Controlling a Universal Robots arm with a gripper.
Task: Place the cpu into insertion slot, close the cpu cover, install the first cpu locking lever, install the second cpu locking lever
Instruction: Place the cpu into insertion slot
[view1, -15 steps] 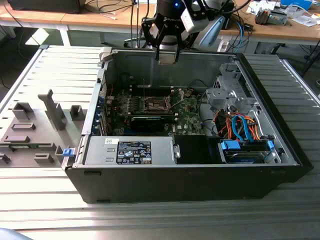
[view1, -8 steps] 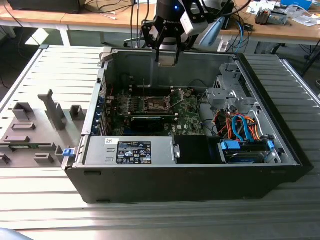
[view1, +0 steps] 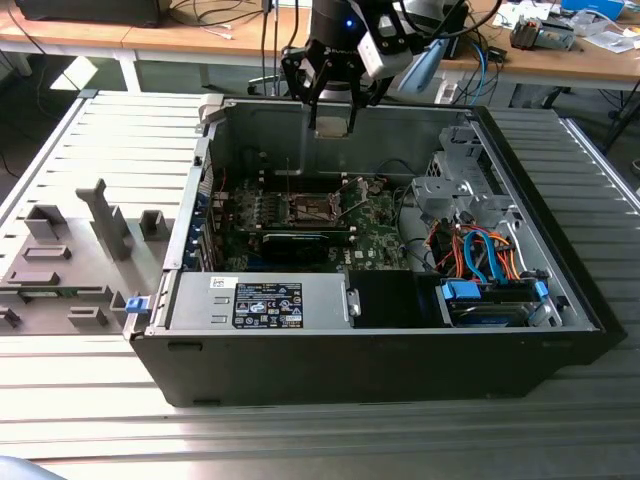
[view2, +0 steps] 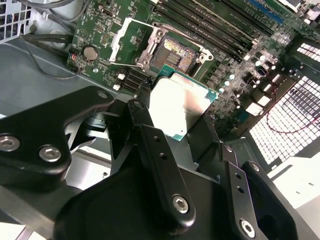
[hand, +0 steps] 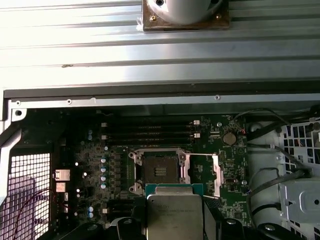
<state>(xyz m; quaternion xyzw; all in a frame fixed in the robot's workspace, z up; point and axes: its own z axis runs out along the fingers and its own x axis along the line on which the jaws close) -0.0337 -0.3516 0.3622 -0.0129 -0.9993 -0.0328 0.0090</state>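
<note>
I have the gripper (view1: 332, 118) clamped on the cpu (view2: 182, 106). Its black fingers (view2: 139, 116) pinch the two edges of the cpu, silver top facing the camera. In the exterior view the gripper hangs over the open computer case (view1: 350, 362), near its back wall.

The insertion slot (view2: 175, 52) sits bare on the green board (view1: 385, 218), its brown contact field showing. The cpu is above the board and apart from the slot. The cpu cover (view2: 116, 44) is swung open beside the slot, and I see green board through its window.

Inside the case, a grey power supply (view1: 200, 300) carries a black-and-white label (view1: 268, 305) whose print I can't read. Beside it are a blue drive caddy (view1: 480, 297) and orange and blue cables (view1: 478, 250).
</note>
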